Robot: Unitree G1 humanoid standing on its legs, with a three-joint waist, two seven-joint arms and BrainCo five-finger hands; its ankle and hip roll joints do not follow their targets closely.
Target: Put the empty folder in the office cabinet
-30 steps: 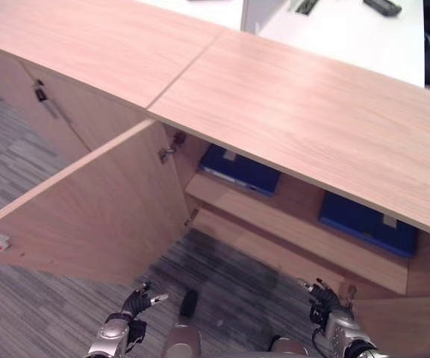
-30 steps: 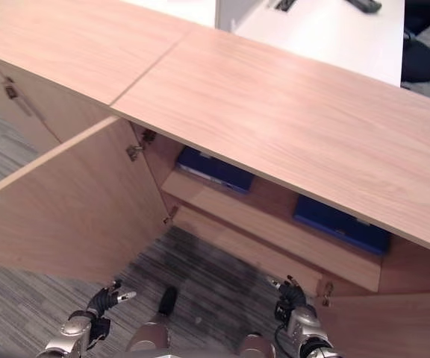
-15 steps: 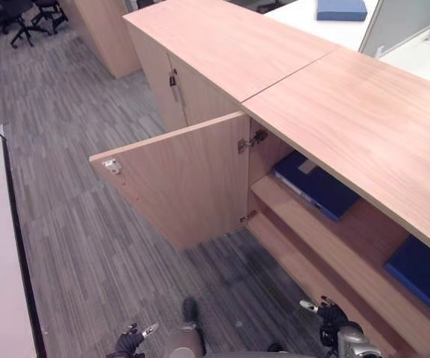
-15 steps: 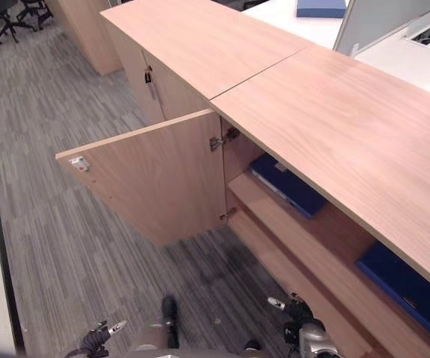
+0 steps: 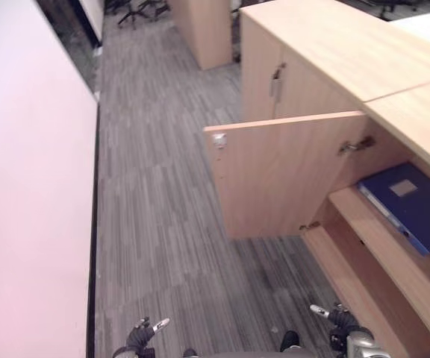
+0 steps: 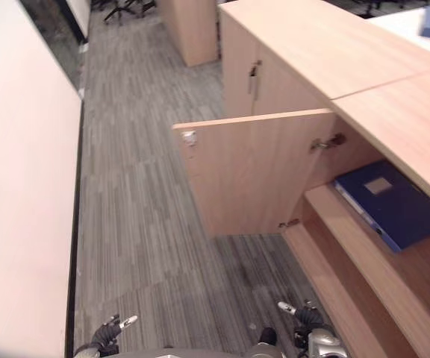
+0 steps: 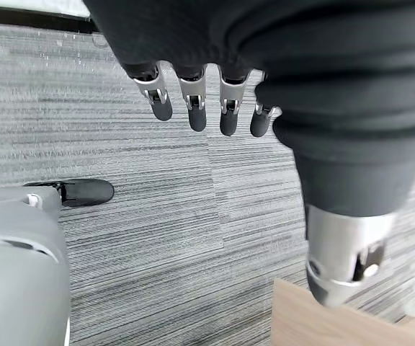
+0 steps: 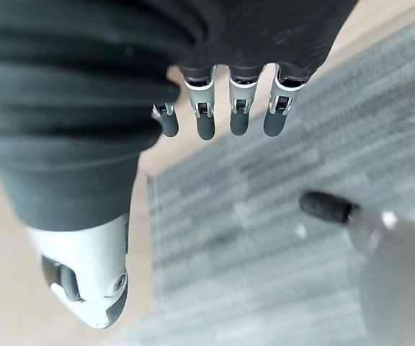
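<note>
**My hands are empty and the folder sits on the shelf**

My left hand (image 7: 200, 101) hangs low by my side over the grey carpet (image 5: 155, 194). Its fingers are straight and loose, and they hold nothing. My right hand (image 8: 222, 108) hangs the same way on my other side, near the foot of the cabinet (image 5: 327, 45), with relaxed fingers and nothing in it.

The cabinet door (image 5: 282, 171) stands wide open, swung out over the carpet. I think it is left like that so I can reach inside. A blue folder (image 5: 409, 205) lies flat on the upper shelf (image 5: 383, 250), just inside the opening. It lies on its big side, so it cannot tip over. It looks to me like the folder is already where it belongs.

The folder has a pale label (image 6: 378, 186) on its cover, but I cannot read any words on it. A small white tag (image 5: 219, 139) sits at the top corner of the door. I cannot read that either.

To my left is a long pale wall (image 5: 28, 186).
</note>
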